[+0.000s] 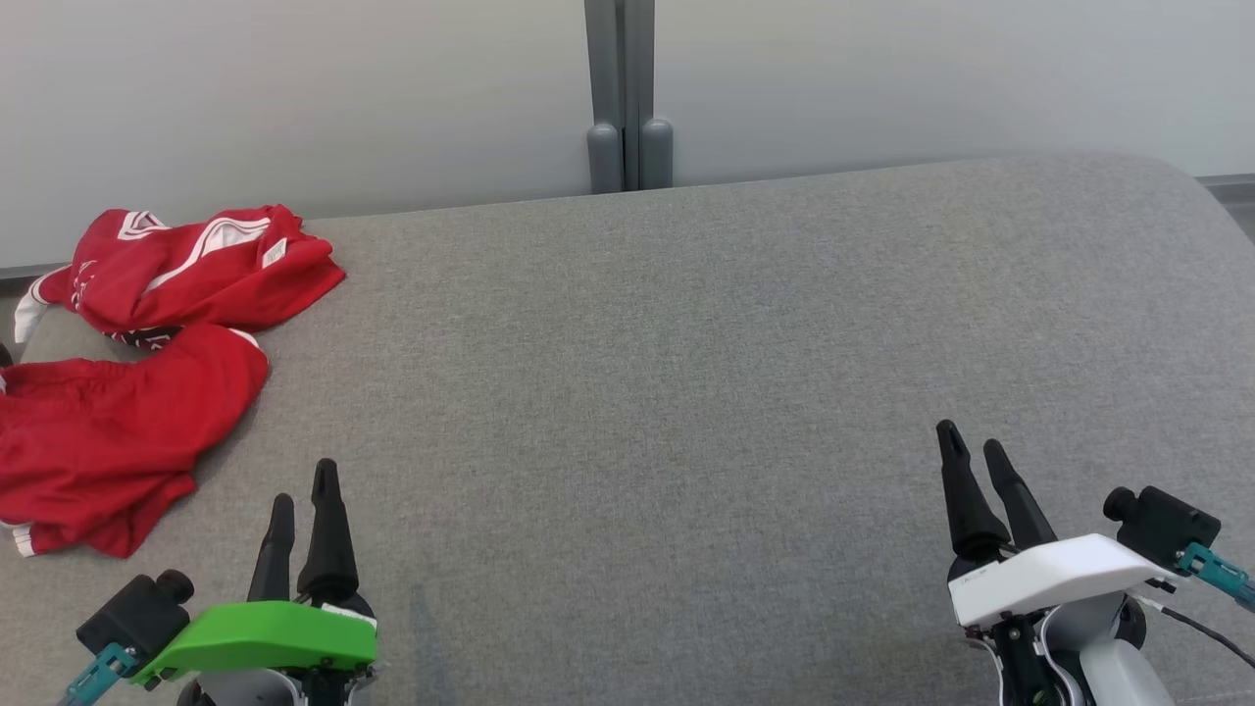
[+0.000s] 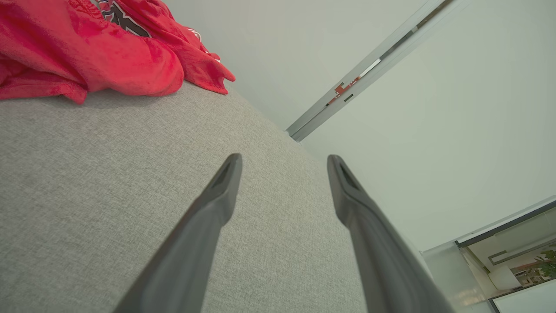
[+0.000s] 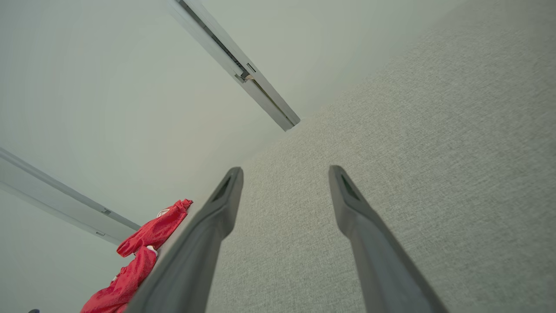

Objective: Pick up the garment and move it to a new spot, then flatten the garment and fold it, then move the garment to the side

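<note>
Item: red garment (image 1: 147,392) with white trim, crumpled in two heaps at the left edge of the head view, lying on a grey fabric surface (image 1: 637,392); one corner hangs past the far rim. Left wrist view: garment (image 2: 108,56) at upper left. Right wrist view: garment (image 3: 143,248) at lower left. Left gripper (image 1: 304,482), green-cased wrist, lower left of the head view, near the garment but apart from it; jaws released, nothing between them, likewise in its own view (image 2: 284,157). Right gripper (image 1: 970,437), white-cased wrist, lower right, well apart from the garment; jaws released and empty (image 3: 285,168). Background: pale wall (image 1: 294,98), grey vertical post (image 1: 627,98) at upper centre.
</note>
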{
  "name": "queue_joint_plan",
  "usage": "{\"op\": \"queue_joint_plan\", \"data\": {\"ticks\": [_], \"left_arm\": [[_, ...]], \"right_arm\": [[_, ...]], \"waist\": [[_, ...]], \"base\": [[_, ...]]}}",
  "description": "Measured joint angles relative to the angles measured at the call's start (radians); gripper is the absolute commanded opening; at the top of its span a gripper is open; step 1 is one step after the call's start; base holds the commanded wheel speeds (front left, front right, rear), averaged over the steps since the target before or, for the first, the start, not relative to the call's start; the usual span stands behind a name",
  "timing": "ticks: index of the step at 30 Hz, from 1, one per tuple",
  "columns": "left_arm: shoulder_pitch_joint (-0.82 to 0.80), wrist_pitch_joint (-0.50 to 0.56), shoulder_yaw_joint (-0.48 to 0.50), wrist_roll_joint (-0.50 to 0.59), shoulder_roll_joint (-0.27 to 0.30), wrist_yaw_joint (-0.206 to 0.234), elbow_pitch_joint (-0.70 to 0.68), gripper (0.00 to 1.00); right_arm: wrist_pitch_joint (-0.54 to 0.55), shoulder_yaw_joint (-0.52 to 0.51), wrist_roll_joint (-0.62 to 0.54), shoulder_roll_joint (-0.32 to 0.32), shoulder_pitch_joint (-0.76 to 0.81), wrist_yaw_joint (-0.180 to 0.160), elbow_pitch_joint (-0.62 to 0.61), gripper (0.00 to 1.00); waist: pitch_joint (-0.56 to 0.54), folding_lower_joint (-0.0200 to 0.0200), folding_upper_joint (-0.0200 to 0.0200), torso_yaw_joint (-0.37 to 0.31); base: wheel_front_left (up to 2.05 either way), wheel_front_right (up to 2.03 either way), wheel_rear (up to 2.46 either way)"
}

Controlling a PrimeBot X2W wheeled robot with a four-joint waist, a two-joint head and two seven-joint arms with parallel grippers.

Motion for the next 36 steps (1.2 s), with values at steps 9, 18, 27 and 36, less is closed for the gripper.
{"op": "queue_joint_plan", "data": {"ticks": [9, 18, 27, 36], "left_arm": [[0.006, -0.025, -0.019, 0.132, 0.001, 0.008, 0.005, 1.00], [0.016, -0.051, -0.033, 0.249, 0.002, 0.016, 0.021, 1.00], [0.019, -0.071, -0.046, 0.327, 0.003, 0.021, 0.034, 1.00], [0.023, -0.093, -0.062, 0.397, 0.003, 0.030, 0.041, 1.00]], "right_arm": [[-0.026, 0.003, -0.118, -0.001, 0.002, 0.000, 0.002, 1.00], [-0.050, 0.014, -0.222, -0.002, 0.003, 0.000, 0.002, 1.00], [-0.071, 0.031, -0.315, -0.002, 0.003, 0.000, 0.008, 1.00], [-0.092, 0.042, -0.399, -0.003, 0.004, 0.000, 0.008, 1.00]], "waist": [[-0.002, 0.0000, 0.0000, 0.001], [-0.002, 0.0000, 0.0000, 0.001], [-0.003, 0.0000, 0.0000, 0.001], [-0.002, 0.0000, 0.0000, 0.002]], "base": [[0.00, 0.00, 0.00], [0.00, 0.00, 0.00], [0.00, 0.00, 0.00], [0.00, 0.00, 0.00]]}}
